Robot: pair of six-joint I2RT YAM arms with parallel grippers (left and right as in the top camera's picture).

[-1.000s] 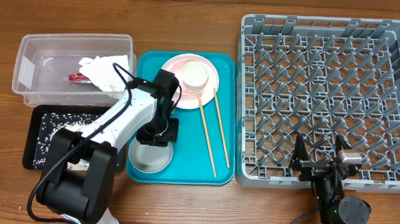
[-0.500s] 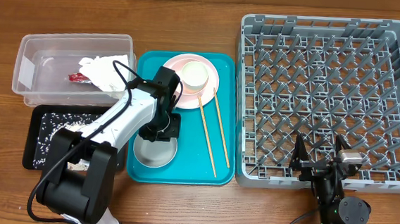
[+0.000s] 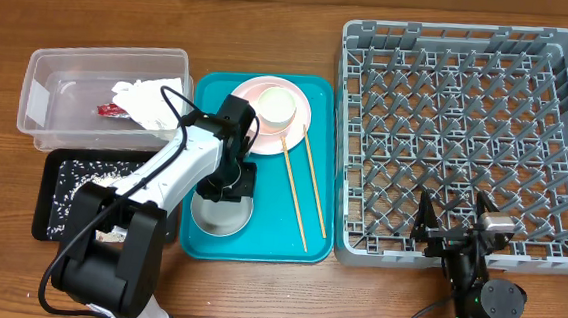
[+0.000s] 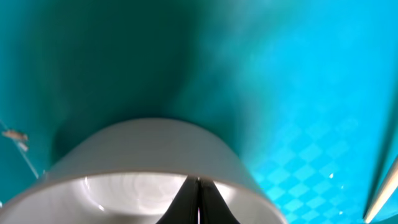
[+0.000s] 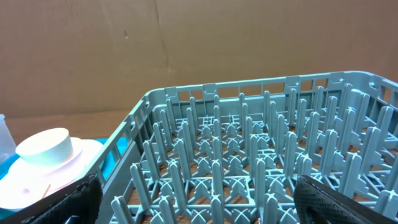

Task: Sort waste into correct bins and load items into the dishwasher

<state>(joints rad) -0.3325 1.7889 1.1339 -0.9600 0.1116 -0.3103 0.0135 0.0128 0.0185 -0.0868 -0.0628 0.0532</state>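
Overhead view: a grey dish rack (image 3: 344, 133) sits at right, a teal tray (image 3: 266, 203) in the centre, and a clear tub (image 3: 42, 102) and a black tray (image 3: 56, 198) at left. On the teal tray lie a pink plate (image 3: 299, 125), a small white bowl (image 3: 222, 218) and two chopsticks (image 3: 301, 195). The left gripper (image 3: 223, 195) pinches a grey bowl's rim. The right gripper (image 3: 452, 226) gapes wide, empty, at the rack's near edge.

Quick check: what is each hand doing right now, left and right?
Left hand: closed, pinching the rim of a grey bowl.
Right hand: open, holding nothing.
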